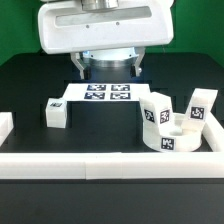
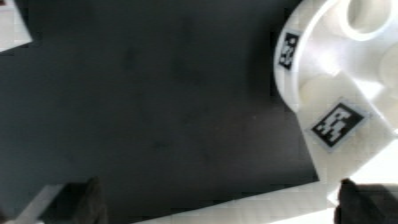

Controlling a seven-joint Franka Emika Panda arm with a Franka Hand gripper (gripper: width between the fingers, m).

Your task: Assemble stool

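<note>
Nearest us, a long white border rail [image 1: 100, 163] lies just beside the thick round white plastic seat disc [image 1: 180, 140]; we see the gripper [image 1: 107, 68] apart from that disc, jaws spread.

Seat disc [image 1: 178, 140]: white, black-and-white square tags | loose leg [image 1: 56, 112]: white, tagged | marker board [image 1: 107, 93]: white, black tags | table [image 1: 30, 75]: black

Smooth white plastic seat disc [image 1: 168, 138]

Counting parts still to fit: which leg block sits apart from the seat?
The leg block at the exterior view's left, alone beside the marker board; the other two rise from the round seat.
</note>
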